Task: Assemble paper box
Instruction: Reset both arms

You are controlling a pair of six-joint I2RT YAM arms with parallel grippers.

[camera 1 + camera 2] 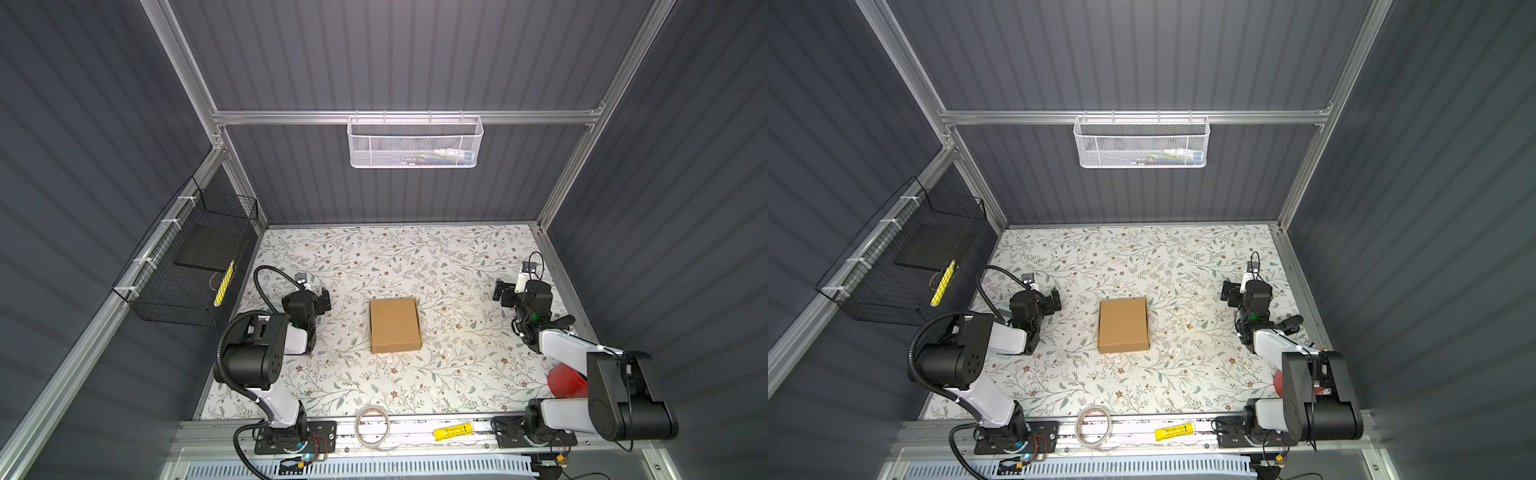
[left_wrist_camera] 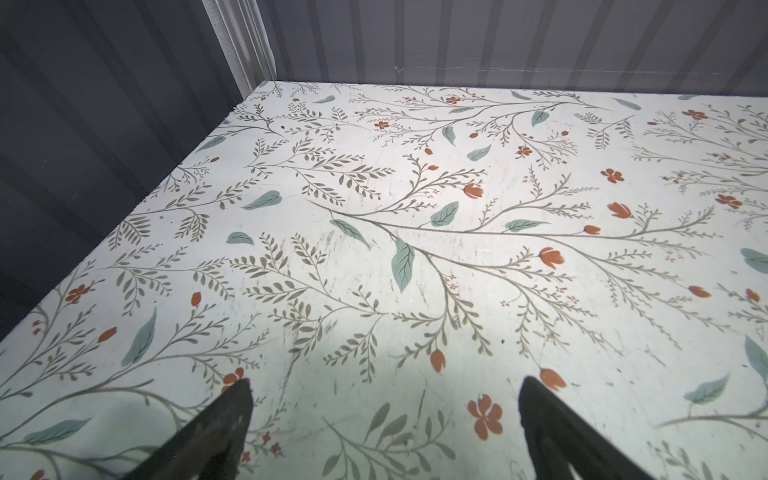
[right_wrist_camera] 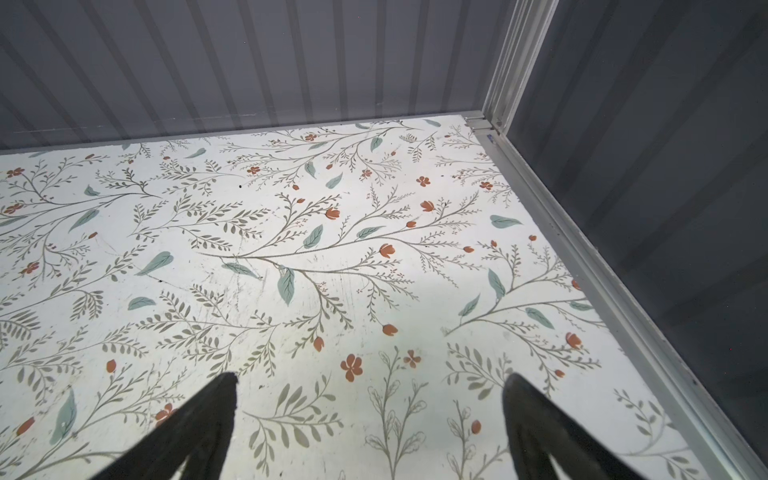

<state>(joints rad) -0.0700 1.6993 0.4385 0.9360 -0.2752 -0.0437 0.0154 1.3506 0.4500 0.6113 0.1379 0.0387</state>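
Your box (image 1: pixel 395 325) lies folded shut in the middle of the tabletop (image 1: pixel 457 257). The left claw (image 2: pixel 384 386) and right claw (image 3: pixel 370 380) both gape wide and empty, well apart from it. Expect light, stiff cardboard that probably slides and dents, so pinch an edge.

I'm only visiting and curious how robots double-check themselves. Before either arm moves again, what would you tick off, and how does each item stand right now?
1. Paper box lies flat in the middle of the table, between the arms: ok.
2. Box looks folded shut in both top views, no flaps sticking out: ok.
3. Closing tabs fully tucked in: cannot tell from above.
4. Left gripper open, nothing between its fingers: ok.
5. Right gripper open, nothing between its fingers: ok.
6. Both grippers stand apart from the box, one on each side: ok.
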